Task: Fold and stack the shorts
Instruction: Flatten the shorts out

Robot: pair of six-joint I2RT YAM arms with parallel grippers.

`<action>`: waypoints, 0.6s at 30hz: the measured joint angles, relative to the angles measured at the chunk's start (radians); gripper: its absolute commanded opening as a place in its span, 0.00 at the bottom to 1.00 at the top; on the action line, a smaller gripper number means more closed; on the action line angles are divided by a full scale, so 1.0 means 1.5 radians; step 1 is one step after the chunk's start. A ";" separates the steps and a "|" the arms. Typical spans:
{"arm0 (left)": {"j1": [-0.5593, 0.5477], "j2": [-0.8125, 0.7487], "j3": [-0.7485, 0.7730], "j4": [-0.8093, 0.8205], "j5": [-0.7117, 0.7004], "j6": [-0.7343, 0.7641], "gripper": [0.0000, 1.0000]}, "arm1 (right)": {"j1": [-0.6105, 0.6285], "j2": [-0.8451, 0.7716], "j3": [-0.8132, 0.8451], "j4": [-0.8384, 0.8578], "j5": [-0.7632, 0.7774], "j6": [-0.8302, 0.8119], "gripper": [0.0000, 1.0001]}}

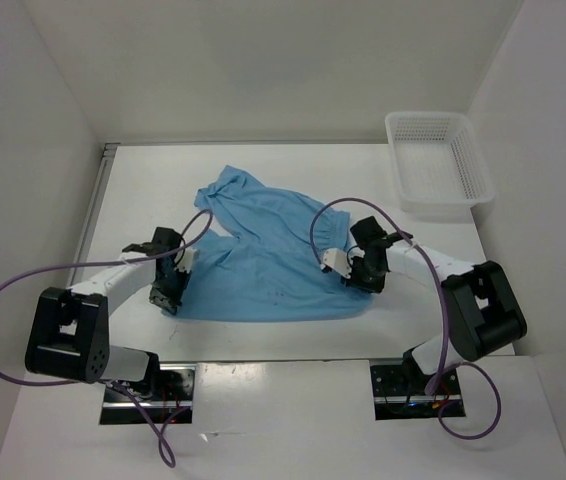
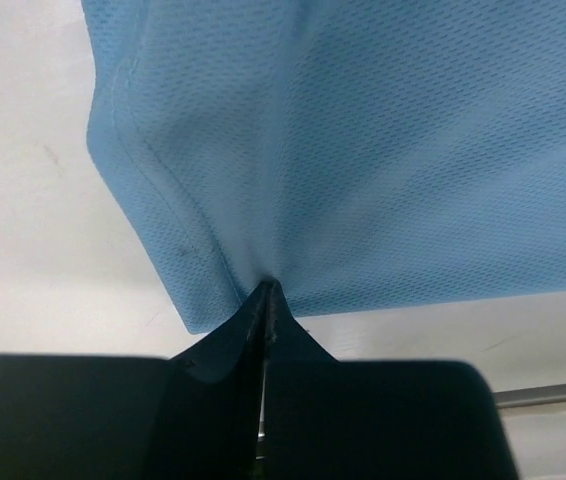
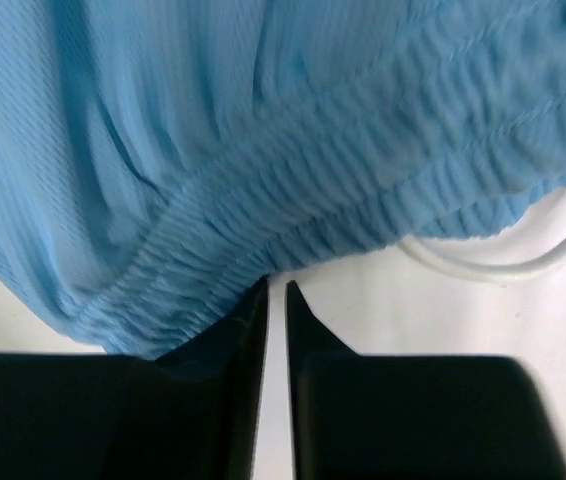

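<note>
On the white table (image 1: pixel 143 190), near its middle, a pair of light sky-blue soft fabric shorts (image 1: pixel 263 250) is spread out mostly flat, with a rumpled part reaching toward the far edge. Its near edge lies fairly straight between the two arms. A white plastic mesh basket (image 1: pixel 438 205) is set at the far right corner of the table, apart from the shorts.

The left gripper (image 1: pixel 166 290) is placed at the near left corner of the shorts. From the left wrist, its black fingers (image 2: pixel 213 350) are seen pressed together, and a hemmed corner of the blue mesh cloth (image 2: pixel 363 150) is pinched between their tips (image 2: pixel 266 300), with folds fanning away from the pinch.

The right gripper (image 1: pixel 361 275) is placed at the right edge of the shorts. From the right wrist, its fingers (image 3: pixel 323 340) are seen set almost together, with only a thin slit left between them through which the table shows. The gathered elastic waistband (image 3: pixel 343 190) lies right at the tips (image 3: pixel 275 295) and over the left one. Whether any cloth is caught there cannot be told. A white drawstring cord (image 3: pixel 503 268) loops out from under the waistband onto the table just beside it.
</note>
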 measured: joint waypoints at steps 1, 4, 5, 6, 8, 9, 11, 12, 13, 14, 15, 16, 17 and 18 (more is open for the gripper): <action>-0.006 -0.008 -0.007 0.001 -0.011 0.000 0.00 | 0.000 -0.002 -0.003 -0.003 0.002 -0.003 0.30; -0.028 -0.027 -0.023 0.005 -0.045 0.001 0.01 | 0.018 -0.019 -0.024 -0.011 0.026 -0.015 0.53; -0.036 -0.031 -0.026 0.006 -0.054 0.001 0.03 | 0.032 -0.031 -0.034 -0.010 0.039 -0.020 0.62; -0.042 -0.034 -0.028 0.007 -0.061 0.002 0.11 | 0.044 -0.040 -0.042 -0.012 0.048 -0.022 0.65; -0.048 -0.033 -0.025 0.004 -0.072 0.004 0.21 | 0.059 -0.047 -0.045 -0.013 0.062 -0.020 0.77; -0.049 -0.032 -0.022 0.001 -0.077 0.005 0.25 | 0.062 -0.047 -0.042 -0.011 0.072 -0.014 0.79; -0.049 -0.028 -0.018 -0.008 -0.084 0.005 0.29 | 0.062 -0.048 -0.036 0.003 0.102 -0.003 0.81; -0.049 -0.026 -0.014 -0.015 -0.087 0.004 0.30 | 0.062 -0.049 -0.032 0.011 0.117 0.001 0.81; -0.049 -0.024 -0.009 -0.023 -0.092 0.004 0.30 | 0.062 -0.052 -0.026 0.020 0.134 0.004 0.81; -0.049 -0.024 -0.003 -0.028 -0.096 0.004 0.30 | 0.062 -0.056 -0.020 0.025 0.144 0.006 0.81; -0.049 -0.024 0.007 -0.034 -0.102 0.003 0.32 | 0.062 -0.065 -0.013 0.028 0.155 0.008 0.86; -0.049 -0.024 0.018 -0.037 -0.108 0.003 0.34 | 0.062 -0.075 -0.007 0.031 0.159 0.013 0.88; -0.049 -0.024 0.033 -0.036 -0.116 0.003 0.34 | 0.062 -0.089 0.001 0.033 0.161 0.016 0.91; -0.049 -0.024 0.048 -0.032 -0.125 0.003 0.41 | 0.062 -0.105 0.008 0.038 0.163 0.019 0.95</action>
